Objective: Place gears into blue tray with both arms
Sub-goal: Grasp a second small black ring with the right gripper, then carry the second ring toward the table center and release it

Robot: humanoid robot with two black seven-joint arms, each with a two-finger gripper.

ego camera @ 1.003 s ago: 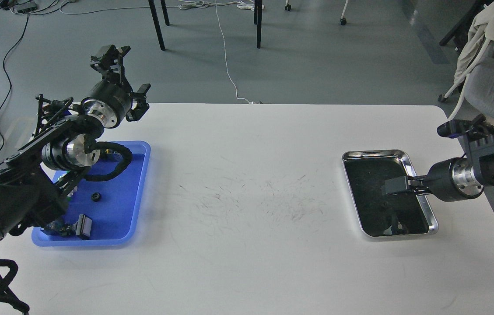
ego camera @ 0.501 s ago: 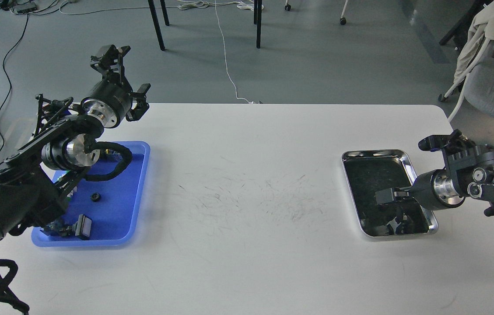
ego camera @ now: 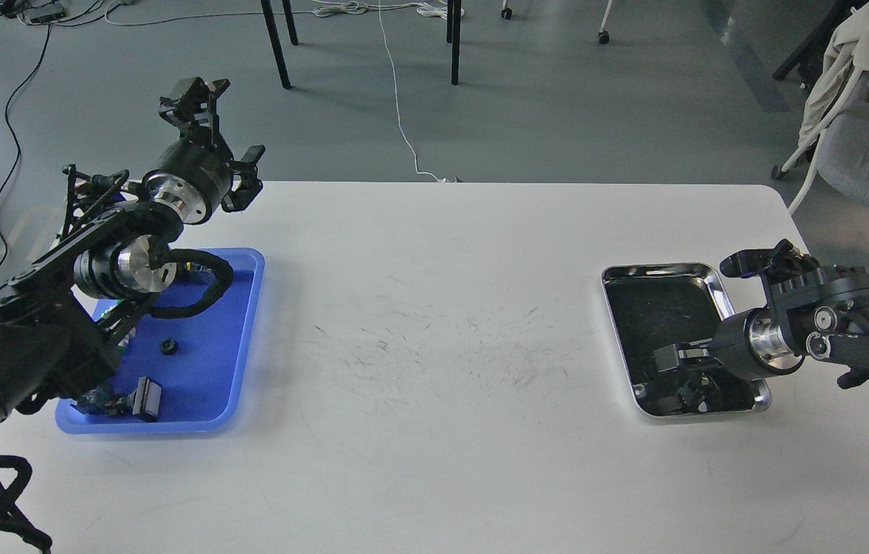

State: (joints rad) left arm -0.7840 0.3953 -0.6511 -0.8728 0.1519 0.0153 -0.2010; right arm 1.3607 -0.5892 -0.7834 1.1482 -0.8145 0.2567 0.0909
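Note:
One gear (ego camera: pixel 168 346), a tiny black ring, lies on the floor of the blue tray (ego camera: pixel 238 338) at the table's left. My left gripper (ego camera: pixel 225 125) is raised beyond the tray's far end, open and empty. My right gripper (ego camera: pixel 670 358) reaches in from the right, low over the near half of the shiny steel tray (ego camera: pixel 661 270). Its fingers look dark and merge, so its state is unclear. Dark shapes under it in the steel tray are mirror reflections or a part; I cannot tell which. No second gear is plainly visible.
A black and white boxy part (ego camera: pixel 146 398) and some small colourful parts lie at the blue tray's near left corner, partly under my left arm. The white table (ego camera: pixel 434 323) carries scuff marks in its middle. Chair legs and cables stand on the floor beyond.
My right gripper has moved nearer and a little left, sinking toward the near end of the steel tray. The left arm and the gear in the blue tray have not moved.

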